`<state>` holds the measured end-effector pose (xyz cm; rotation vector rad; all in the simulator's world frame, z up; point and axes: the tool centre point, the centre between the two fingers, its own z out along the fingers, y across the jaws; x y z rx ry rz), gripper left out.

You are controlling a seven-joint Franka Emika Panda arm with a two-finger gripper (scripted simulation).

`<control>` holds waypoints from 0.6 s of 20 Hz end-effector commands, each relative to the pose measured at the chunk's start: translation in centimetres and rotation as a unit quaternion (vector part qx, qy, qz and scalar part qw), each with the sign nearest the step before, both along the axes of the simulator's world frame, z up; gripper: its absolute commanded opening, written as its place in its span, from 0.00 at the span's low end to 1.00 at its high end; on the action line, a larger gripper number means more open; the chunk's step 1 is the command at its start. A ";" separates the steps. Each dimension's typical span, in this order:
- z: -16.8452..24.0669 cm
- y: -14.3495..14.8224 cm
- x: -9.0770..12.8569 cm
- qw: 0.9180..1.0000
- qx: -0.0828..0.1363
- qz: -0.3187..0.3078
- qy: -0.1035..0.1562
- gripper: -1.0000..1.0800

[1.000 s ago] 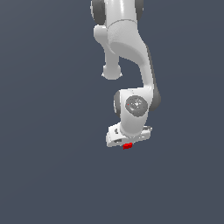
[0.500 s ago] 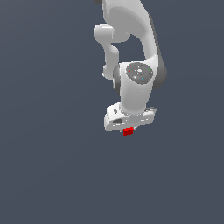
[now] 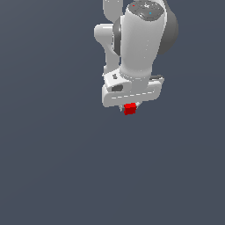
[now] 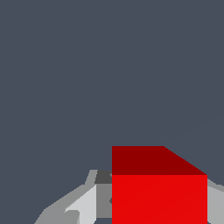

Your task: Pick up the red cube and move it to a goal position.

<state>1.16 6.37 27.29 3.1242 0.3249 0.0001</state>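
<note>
the arm [image 3: 140,39] hangs over bare grey ground, wrist turned down so the load rides beneath it; the gripper [image 3: 130,107] is clamped on the cube [image 3: 129,108], which sits between the fingers [image 4: 83,205], apparently lifted, ready to carry goalward.

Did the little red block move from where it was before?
Yes. The red cube, shut between the gripper fingers, has climbed up the exterior view, though the plain grey background offers no fixed landmark.
</note>
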 end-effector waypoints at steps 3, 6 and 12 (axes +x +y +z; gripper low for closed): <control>4.7 -0.2 -1.4 1.000 0.000 0.000 0.000 0.00; 7.3 -0.3 -2.0 1.000 0.000 0.000 0.000 0.00; 11.0 -0.5 -2.9 1.000 0.000 0.000 0.000 0.00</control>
